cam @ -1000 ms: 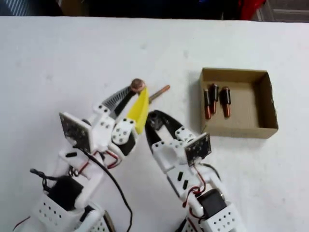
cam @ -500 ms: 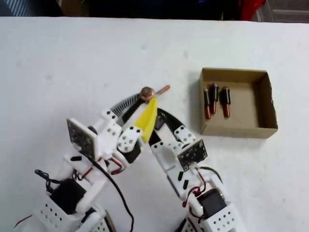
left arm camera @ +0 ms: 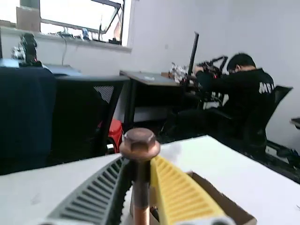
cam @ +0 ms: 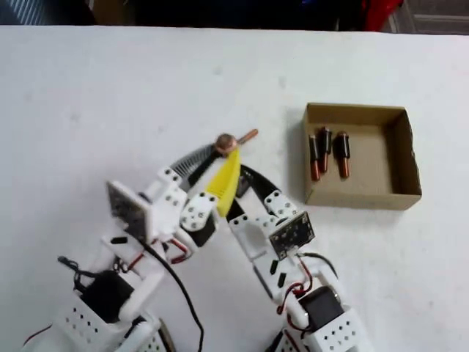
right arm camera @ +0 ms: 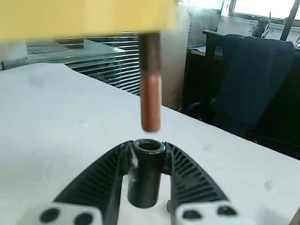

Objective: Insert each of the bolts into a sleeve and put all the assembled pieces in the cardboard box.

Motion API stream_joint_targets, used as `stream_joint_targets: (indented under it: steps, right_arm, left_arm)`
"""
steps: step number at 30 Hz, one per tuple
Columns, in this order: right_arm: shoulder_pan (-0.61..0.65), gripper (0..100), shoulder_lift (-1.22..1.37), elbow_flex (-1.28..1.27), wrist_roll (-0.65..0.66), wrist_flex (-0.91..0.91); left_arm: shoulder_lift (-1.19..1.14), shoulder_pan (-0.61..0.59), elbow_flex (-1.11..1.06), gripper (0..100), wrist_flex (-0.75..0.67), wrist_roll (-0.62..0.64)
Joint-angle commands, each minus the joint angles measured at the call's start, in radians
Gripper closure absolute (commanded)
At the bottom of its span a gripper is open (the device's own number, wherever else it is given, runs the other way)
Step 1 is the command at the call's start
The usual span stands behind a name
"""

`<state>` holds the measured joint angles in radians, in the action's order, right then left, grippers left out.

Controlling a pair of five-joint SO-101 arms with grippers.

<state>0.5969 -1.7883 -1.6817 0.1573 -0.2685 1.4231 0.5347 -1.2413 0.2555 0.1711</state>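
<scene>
gripping a copper bolt [left arm camera: 139, 143] in the left pincer [left arm camera: 139, 161], grey and yellow fingers clenched on the shank just under the hex head. in the high view, pointing the shank's free end down, hidden under the head. clasping a black sleeve [right arm camera: 146, 176] in the right pincer [right arm camera: 147, 150], ribbed black fingers closed on either side of it, open mouth facing the bolt. lined up with that mouth from the right wrist view, bolt end near it but apart, a clear gap between, not yet inserted. meeting out in front of both arms over the white desk [cam: 110, 81], just beside the box, yellow finger overlapping the right pincer's black fingers from above. lying inside the box, toward the wall nearest the pincers: three assembled pieces [cam: 324, 150], side by side, dark at one end and copper at the other.
</scene>
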Motion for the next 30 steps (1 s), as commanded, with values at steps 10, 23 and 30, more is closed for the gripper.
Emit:
stream_joint_targets:
  steps: [10, 23, 30]
  right_arm:
    - [0.007, 98.1, -0.013, -0.003, 0.014, 0.027]
    - [0.010, 98.1, -0.013, -0.002, 0.089, 0.028]
    - [0.010, 98.1, -0.013, -0.002, 0.095, 0.028]
  left_arm:
    - [0.013, -0.042, 0.012, 98, -0.060, 0.011]
    - [0.015, -0.045, -0.018, 98, -0.063, 0.011]
    - [0.015, -0.042, -0.037, 98, -0.068, 0.011]
